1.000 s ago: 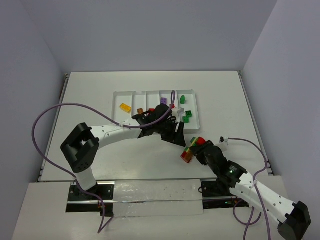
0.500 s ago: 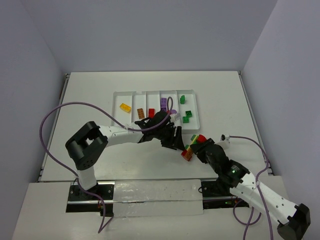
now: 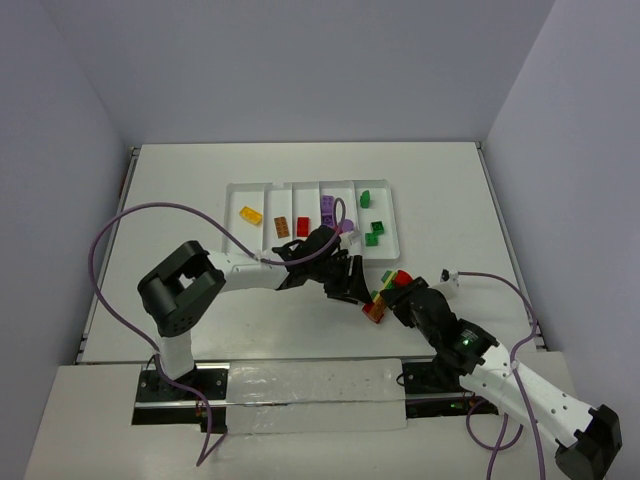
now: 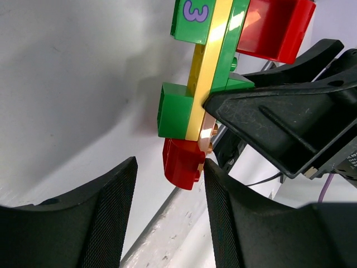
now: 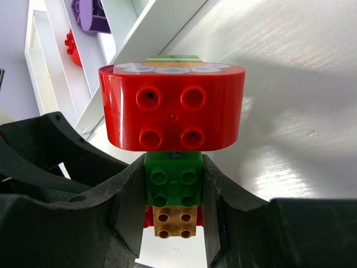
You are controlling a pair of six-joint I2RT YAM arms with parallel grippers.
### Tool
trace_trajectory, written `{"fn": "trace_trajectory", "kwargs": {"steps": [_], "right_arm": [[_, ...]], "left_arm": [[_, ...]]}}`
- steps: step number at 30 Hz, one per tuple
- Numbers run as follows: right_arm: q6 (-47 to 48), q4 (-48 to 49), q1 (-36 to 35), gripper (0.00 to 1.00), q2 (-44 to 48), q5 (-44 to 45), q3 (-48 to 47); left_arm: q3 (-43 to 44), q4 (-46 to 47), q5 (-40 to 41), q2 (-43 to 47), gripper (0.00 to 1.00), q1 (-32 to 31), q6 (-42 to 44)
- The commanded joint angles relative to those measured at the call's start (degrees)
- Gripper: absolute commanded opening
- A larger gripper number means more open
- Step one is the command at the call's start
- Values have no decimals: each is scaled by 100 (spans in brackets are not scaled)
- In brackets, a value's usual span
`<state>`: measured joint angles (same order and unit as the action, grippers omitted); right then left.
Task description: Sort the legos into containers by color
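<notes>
My right pincer (image 5: 174, 192) pinches a stack of red, green, yellow and tan studded plastic bricks (image 3: 377, 308), lower right of centre in the top view. My left pincer (image 4: 167, 176), spread, straddles its red end brick (image 4: 181, 162).

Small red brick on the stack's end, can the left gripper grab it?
Probably yes: the left gripper stands open around the red brick, nothing between them, and the right gripper holds the stack.

Bright even light, soft shadows, glare on legos (image 4: 211, 61)
</notes>
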<state>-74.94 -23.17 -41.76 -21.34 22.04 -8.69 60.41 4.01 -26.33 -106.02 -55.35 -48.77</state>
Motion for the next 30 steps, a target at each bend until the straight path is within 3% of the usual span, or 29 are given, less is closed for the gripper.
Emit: {"fn": "trace_trajectory", "kwargs": {"steps": [1,11,19,27,30], "right_arm": [[-94,354,-34,1,10,148,-280],[-272,657,-34,1,24,-20,-172],[-379,974,-34,1,-89,-84,-116],[-496,1218,-34,1,-160,-183,-11],[-504,1206,-28,1,-153,-170,-31]], "left_arm": [[-53,375,-148,20,58,-14,-33],[-175,628,-316,-33,56,-15,-168],[-260,796,-433,9,43,-11,-222],[-275,854,-495,-42,42,-11,-262],[-258,804,-460,-29,37,-11,-219]]}}
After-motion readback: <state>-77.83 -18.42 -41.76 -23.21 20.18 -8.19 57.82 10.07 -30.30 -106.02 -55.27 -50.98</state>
